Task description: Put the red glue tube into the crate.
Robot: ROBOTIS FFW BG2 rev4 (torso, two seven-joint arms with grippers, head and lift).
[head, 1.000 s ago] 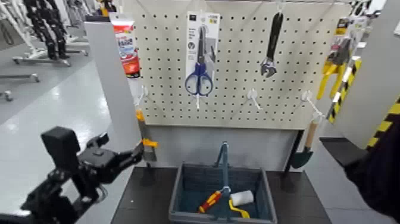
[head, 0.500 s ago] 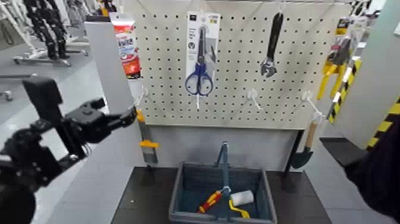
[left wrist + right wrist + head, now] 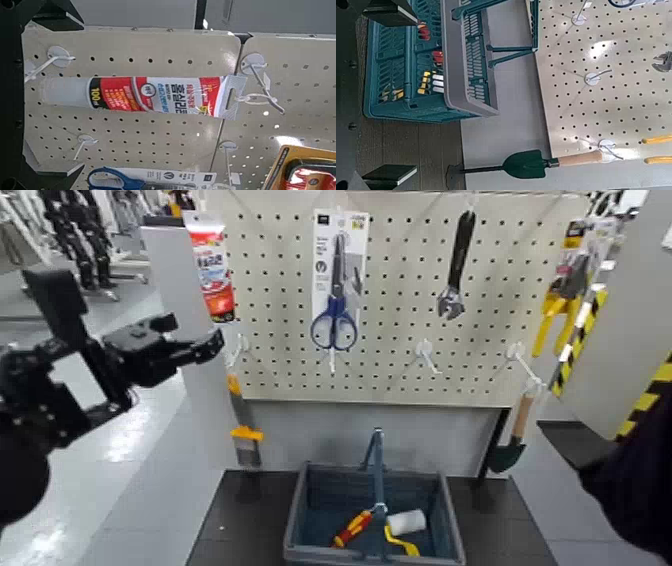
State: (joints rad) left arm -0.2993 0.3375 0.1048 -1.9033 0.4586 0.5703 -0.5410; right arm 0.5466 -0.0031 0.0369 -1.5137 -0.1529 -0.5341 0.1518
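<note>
The red glue tube hangs from a hook at the top left of the pegboard, white end downward. In the left wrist view the glue tube fills the middle, straight ahead of the camera. My left gripper is raised just below and left of the tube, apart from it. It is open, with dark fingers framing that view and nothing between them. The crate stands on the dark table below the board, its teal handle upright. My right gripper stays at the right, open and empty, looking at the crate.
Blue scissors, a wrench and yellow pliers hang on the pegboard. A trowel and a brush hang lower. The crate holds a red-and-yellow screwdriver and a white roll.
My left arm has risen from table height and drawn back from the pegboard, bringing its open gripper up near the hanging tube. The crate and its contents have not moved.
</note>
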